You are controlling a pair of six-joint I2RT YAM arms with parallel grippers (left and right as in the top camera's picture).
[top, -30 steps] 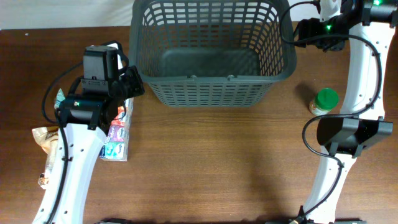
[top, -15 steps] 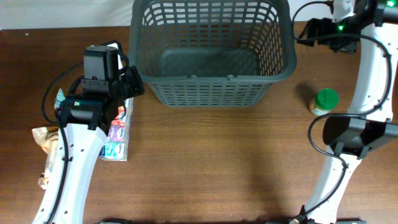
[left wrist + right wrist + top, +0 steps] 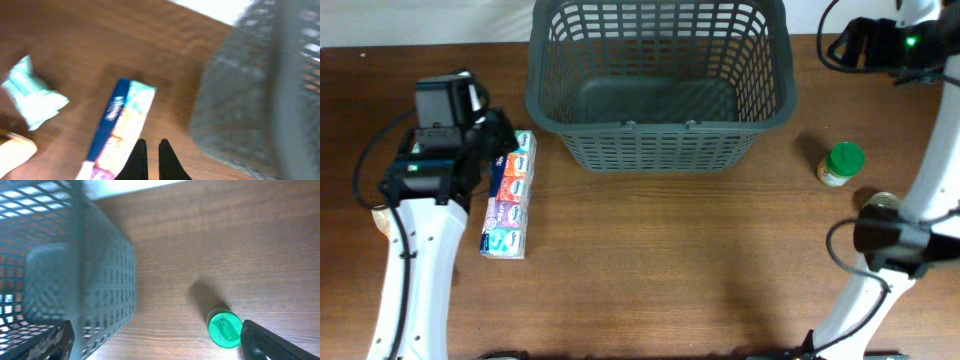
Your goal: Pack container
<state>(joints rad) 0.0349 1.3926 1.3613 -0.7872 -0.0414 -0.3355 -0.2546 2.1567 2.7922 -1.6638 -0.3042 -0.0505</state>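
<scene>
The basket (image 3: 660, 150) is seen empty at the far edge of the table (image 3: 670, 290). The left arm is bent beside its left wall, the left gripper (image 3: 152, 146) pressed closed on nothing above a long tissue pack (image 3: 120, 130). The right gripper (image 3: 156, 329), spread wide, is pointed down near the green-lidded jar (image 3: 224, 328). A teal packet (image 3: 31, 99) is shown only by the left wrist camera.

Empty grey lattice container (image 3: 660, 85), upright
</scene>
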